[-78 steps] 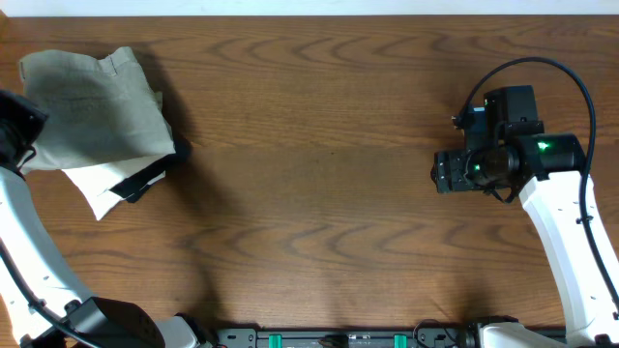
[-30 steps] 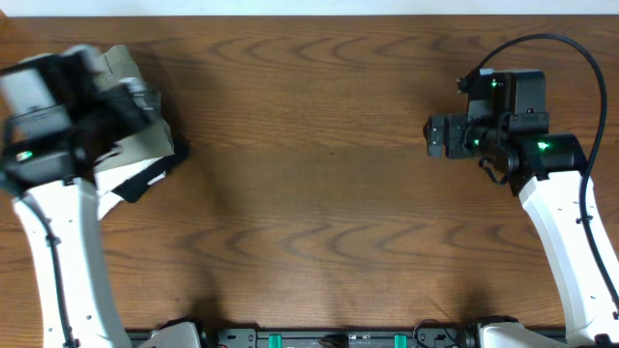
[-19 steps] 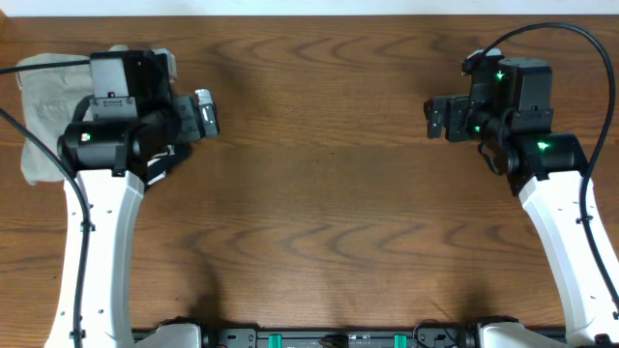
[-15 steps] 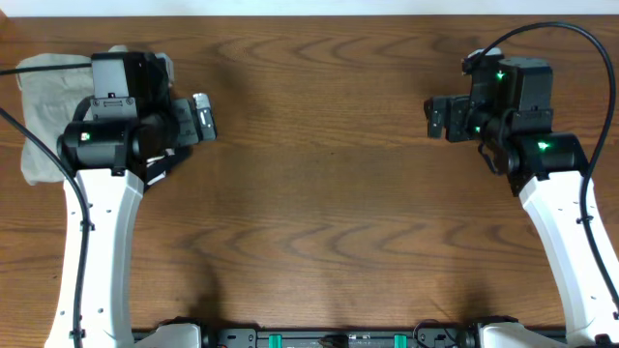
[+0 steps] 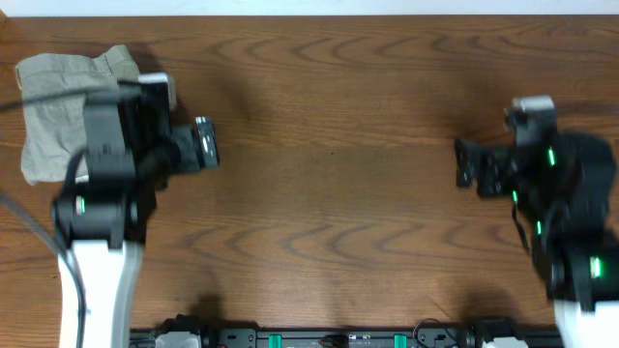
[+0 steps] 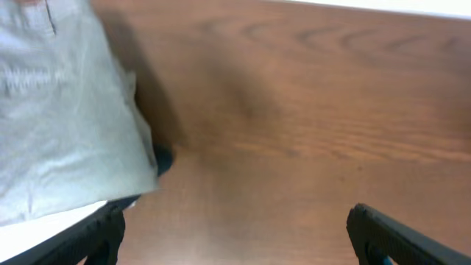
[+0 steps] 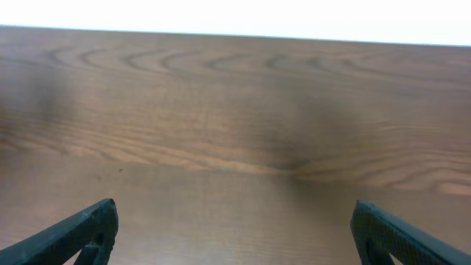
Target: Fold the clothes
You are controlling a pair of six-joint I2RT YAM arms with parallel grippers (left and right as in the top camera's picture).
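The clothes (image 5: pixel 56 108) lie folded in a greyish-khaki bundle at the table's far left corner. They fill the left of the left wrist view, clothes (image 6: pixel 62 125). My left arm hangs over the bundle's right edge. My left gripper (image 5: pixel 207 145) points right, past the fabric, open over bare wood with nothing between its fingers (image 6: pixel 94 237). My right gripper (image 5: pixel 467 164) is far off at the right, pointing left, open and empty over bare table; its fingers (image 7: pixel 82 230) show wide apart in the right wrist view.
Under the khaki bundle's near edge a white cloth (image 6: pixel 51 219) and a bit of dark cloth (image 6: pixel 163 157) stick out. The wooden table (image 5: pixel 329 193) runs between the two arms. Its far edge (image 7: pixel 235 29) meets a white background.
My left arm swung in from the left edge across the clothes, and its gripper now sits right of them. The right arm rose and moved a little to the right. The bundle lies a little squarer.
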